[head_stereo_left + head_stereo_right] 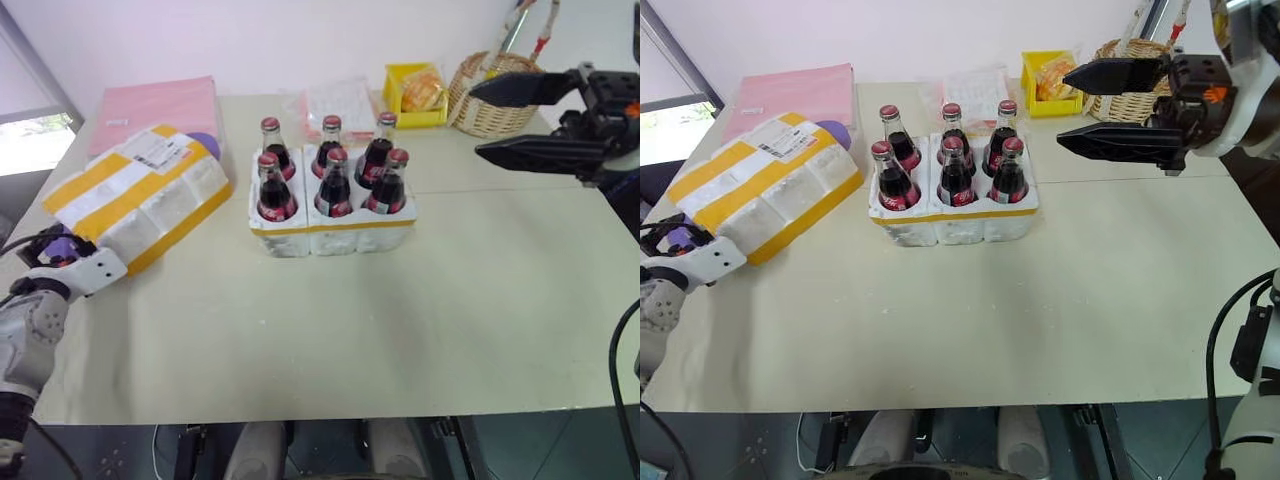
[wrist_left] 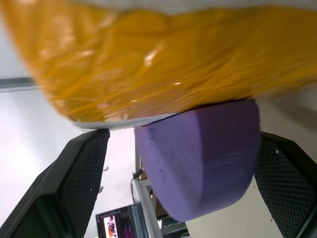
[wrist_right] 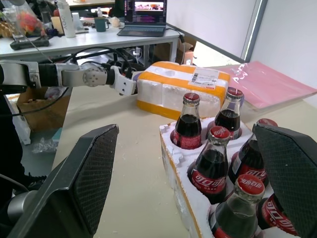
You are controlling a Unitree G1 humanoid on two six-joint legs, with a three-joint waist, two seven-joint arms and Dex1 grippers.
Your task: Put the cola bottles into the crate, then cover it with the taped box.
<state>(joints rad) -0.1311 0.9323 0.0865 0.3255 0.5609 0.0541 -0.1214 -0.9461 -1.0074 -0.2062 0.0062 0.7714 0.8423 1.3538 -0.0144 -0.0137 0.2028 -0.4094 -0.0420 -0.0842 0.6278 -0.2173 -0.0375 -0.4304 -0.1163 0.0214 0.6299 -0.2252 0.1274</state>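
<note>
Several cola bottles (image 1: pixel 332 170) with red caps stand upright in the wells of the low white crate (image 1: pixel 340 238) at the table's middle. To its left lies the taped box (image 1: pixel 140 195), tilted, with its shipping label facing up. My left gripper (image 1: pixel 55 245) is at the box's near left end and is open. Its fingers (image 2: pixel 74 178) stand on either side of a purple block (image 2: pixel 198 158) just under the box's yellow-taped edge (image 2: pixel 148 59). My right gripper (image 1: pixel 1064 108) hangs open above the table, right of the crate, pointing left toward the bottles (image 3: pixel 213 163).
A flat pink package (image 1: pixel 160 105) lies behind the box. A clear bag (image 1: pixel 340 100), a yellow tray (image 1: pixel 415 95) and a wicker basket (image 1: pixel 490 100) line the far edge. A purple round thing (image 1: pixel 205 145) peeks out at the box's far end.
</note>
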